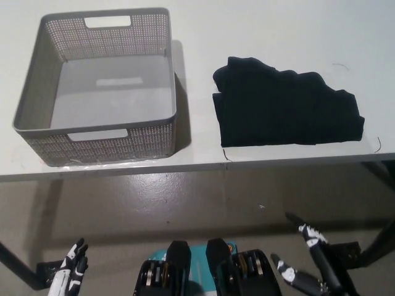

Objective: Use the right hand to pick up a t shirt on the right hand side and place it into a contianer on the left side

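Note:
A folded black t shirt [287, 109] lies on the right half of the white table [203, 24], close to the front edge. A grey perforated basket [95, 148] stands on the left half with nothing inside it. My black right hand [308, 262] hangs below the table's front edge at the lower right, fingers spread, holding nothing and well short of the shirt. My white left hand [70, 272] rests low at the bottom left, also below the table, fingers apart.
The table's front edge [197, 165] runs across the middle of the picture, with grey floor [185, 203] beneath it. A dark table leg [379, 169] shows at the far right. A gap of bare tabletop separates basket and shirt.

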{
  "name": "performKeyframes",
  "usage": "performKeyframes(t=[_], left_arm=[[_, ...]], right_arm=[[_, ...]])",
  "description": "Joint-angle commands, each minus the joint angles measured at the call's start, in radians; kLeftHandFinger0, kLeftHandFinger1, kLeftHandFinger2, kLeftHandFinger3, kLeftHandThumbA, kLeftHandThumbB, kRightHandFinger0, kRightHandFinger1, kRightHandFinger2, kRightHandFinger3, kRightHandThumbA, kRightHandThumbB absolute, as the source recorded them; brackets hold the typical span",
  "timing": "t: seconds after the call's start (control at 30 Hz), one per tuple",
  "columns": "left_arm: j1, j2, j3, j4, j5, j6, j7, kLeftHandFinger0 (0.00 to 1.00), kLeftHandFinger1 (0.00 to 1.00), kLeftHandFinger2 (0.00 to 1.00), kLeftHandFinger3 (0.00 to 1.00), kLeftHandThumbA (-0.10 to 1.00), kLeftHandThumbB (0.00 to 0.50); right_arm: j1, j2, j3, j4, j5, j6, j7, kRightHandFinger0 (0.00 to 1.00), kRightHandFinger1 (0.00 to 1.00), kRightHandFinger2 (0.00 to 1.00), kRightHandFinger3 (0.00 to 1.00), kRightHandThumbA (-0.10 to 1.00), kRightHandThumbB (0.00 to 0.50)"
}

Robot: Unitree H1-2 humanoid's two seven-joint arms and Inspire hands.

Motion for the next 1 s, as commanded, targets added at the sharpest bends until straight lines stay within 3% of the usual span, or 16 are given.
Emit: performKeyframes(t=[0.0,0.17,0.23,0.33,0.47,0.63,0.8,0.97], left_arm=[[-0.013,0.015,0.004,-0.015,0.023,-0.045,0.018,0.95,1.00,1.00,1.00,1.00,0.204],[-0.030,0.016,0.005,-0.010,0.022,-0.052,0.017,0.94,1.00,1.00,1.00,1.00,0.192],[-0.035,0.014,0.004,-0.008,0.022,-0.046,0.015,0.94,1.00,1.00,1.00,1.00,0.195],[-0.036,0.017,0.005,-0.007,0.016,-0.047,0.010,0.96,1.00,1.00,1.00,1.00,0.218],[-0.041,0.018,0.003,0.000,0.021,-0.047,0.011,0.95,1.00,1.00,1.00,1.00,0.242],[-0.040,0.020,0.004,-0.006,0.018,-0.040,0.007,0.96,1.00,1.00,1.00,1.00,0.228],[-0.052,0.021,0.002,0.009,0.025,-0.051,0.011,0.94,1.00,1.00,1.00,1.00,0.246],[-0.062,0.023,-0.002,0.006,0.035,-0.039,0.009,0.95,1.00,1.00,1.00,1.00,0.268]], right_arm=[[-0.002,0.010,-0.033,-0.131,-0.084,0.014,-0.055,1.00,1.00,1.00,1.00,0.61,0.485],[-0.033,0.007,-0.073,-0.247,-0.107,0.076,-0.022,1.00,1.00,1.00,1.00,0.58,0.500],[-0.054,0.004,-0.090,-0.283,-0.122,0.108,-0.009,1.00,1.00,1.00,1.00,0.63,0.500],[-0.125,-0.001,-0.114,-0.308,-0.147,0.158,0.008,1.00,1.00,1.00,1.00,0.70,0.500],[-0.219,-0.020,-0.130,-0.305,-0.184,0.227,0.048,1.00,1.00,1.00,1.00,0.69,0.500],[-0.352,-0.064,-0.126,-0.253,-0.202,0.307,0.119,1.00,1.00,1.00,1.00,0.66,0.500],[-0.490,-0.123,-0.110,-0.117,-0.201,0.351,0.170,1.00,1.00,1.00,1.00,0.62,0.500],[-0.585,-0.166,-0.077,0.039,-0.209,0.355,0.188,1.00,1.00,1.00,1.00,0.68,0.500]])
